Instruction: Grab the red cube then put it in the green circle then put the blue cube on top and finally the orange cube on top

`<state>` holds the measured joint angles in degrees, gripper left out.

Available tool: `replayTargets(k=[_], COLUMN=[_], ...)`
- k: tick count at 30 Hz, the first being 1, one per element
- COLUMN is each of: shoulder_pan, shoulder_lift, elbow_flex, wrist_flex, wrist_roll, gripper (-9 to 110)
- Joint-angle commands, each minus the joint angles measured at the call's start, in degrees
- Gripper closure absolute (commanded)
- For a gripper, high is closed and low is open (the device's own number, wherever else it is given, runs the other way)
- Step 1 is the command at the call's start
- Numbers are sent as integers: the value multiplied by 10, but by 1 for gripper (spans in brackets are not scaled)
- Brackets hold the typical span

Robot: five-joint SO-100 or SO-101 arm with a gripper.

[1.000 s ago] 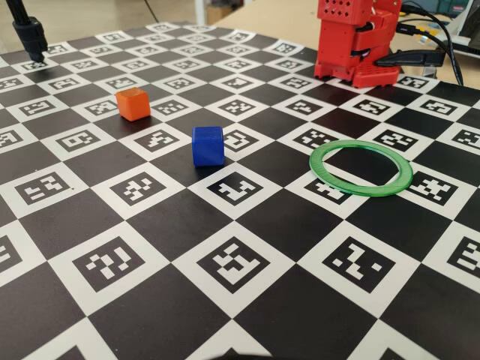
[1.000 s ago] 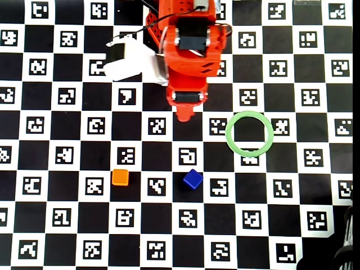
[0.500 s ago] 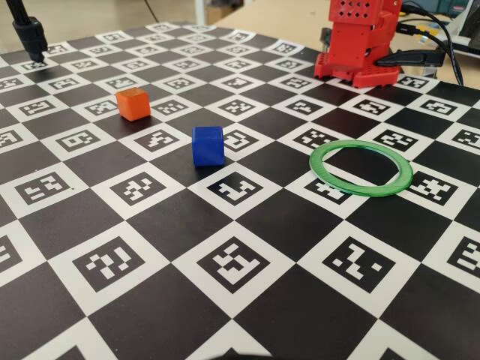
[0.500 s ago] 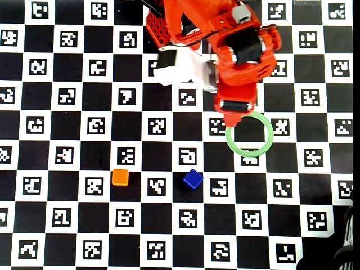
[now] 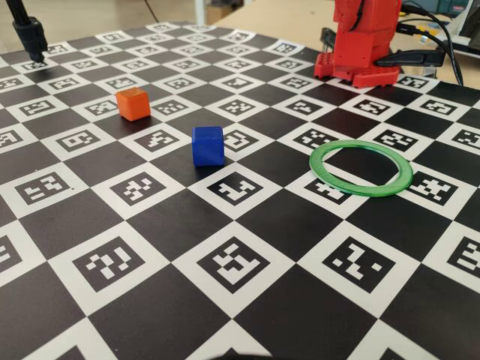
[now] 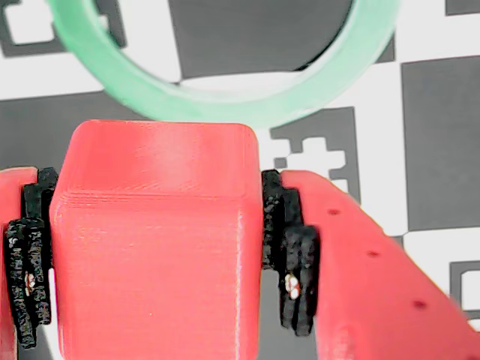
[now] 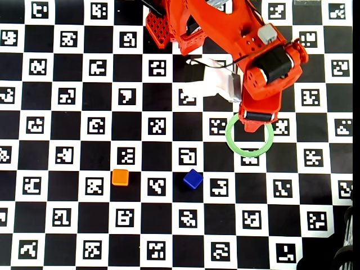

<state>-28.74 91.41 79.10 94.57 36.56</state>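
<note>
In the wrist view my gripper is shut on the red cube, with a black pad pressed on each side. The green circle lies on the board just beyond the cube. In the overhead view the gripper hangs over the far edge of the green circle, and the red cube is hidden under the arm. The blue cube and the orange cube sit on the board to the left of the ring. The ring's centre is open.
The red arm base stands at the far right of the marker checkerboard, with cables beside it. A black stand rises at the far left corner.
</note>
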Motion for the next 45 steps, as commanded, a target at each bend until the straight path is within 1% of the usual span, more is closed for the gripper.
replayTargets(k=[1, 12, 21, 32, 45], shoulder_pan=[-15, -48, -48, -47, -47], shoulder_lift=[-4, -62, -55, -46, -29], elbow_flex=[-58, -87, 1, 70, 125], wrist_flex=[-15, -37, -92, -146, -169], wrist_roll=[6, 15, 4, -8, -50], gripper=[101, 101, 102, 102, 102])
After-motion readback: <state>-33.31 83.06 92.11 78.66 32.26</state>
